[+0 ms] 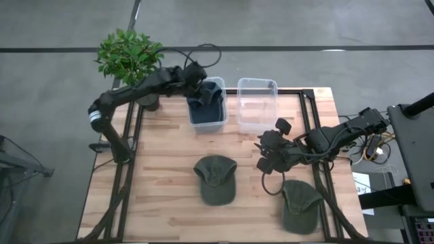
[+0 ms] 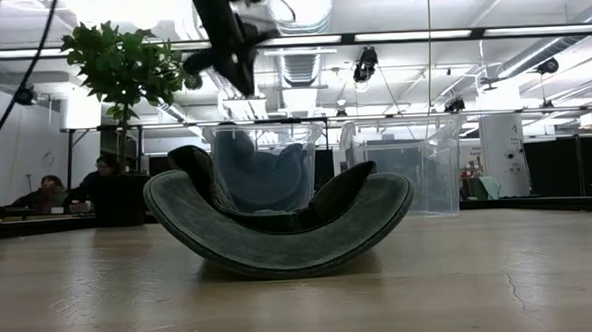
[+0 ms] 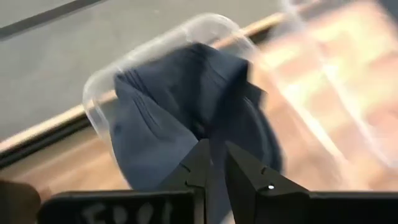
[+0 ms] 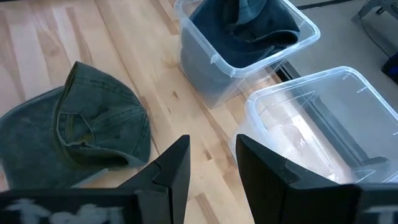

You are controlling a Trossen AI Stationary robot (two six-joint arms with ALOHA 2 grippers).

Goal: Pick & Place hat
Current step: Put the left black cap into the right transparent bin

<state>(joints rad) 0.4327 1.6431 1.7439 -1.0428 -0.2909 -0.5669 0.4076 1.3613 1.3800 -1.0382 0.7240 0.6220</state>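
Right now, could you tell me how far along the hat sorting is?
Done: a blue hat sits in the left bin, left gripper nearly shut above it. In hand: nothing; right gripper hovers open. Left: two green hats on the table; the right bin is empty.

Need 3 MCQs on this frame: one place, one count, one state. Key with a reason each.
1. Where does the dark blue hat lie?
A. in the left-hand clear bin
B. on the bare table
C. in the right-hand bin

2. How many green caps lie on the table top?
A. one
B. two
C. three

3. What is in the right claw?
A. a green cap
B. the blue hat
C. nothing

Key:
1 A: the high view shows it inside that bin, under the left claw.
2 B: one green cap mid-table, another cap near the right edge.
3 C: its fingers stand apart over bare wood.
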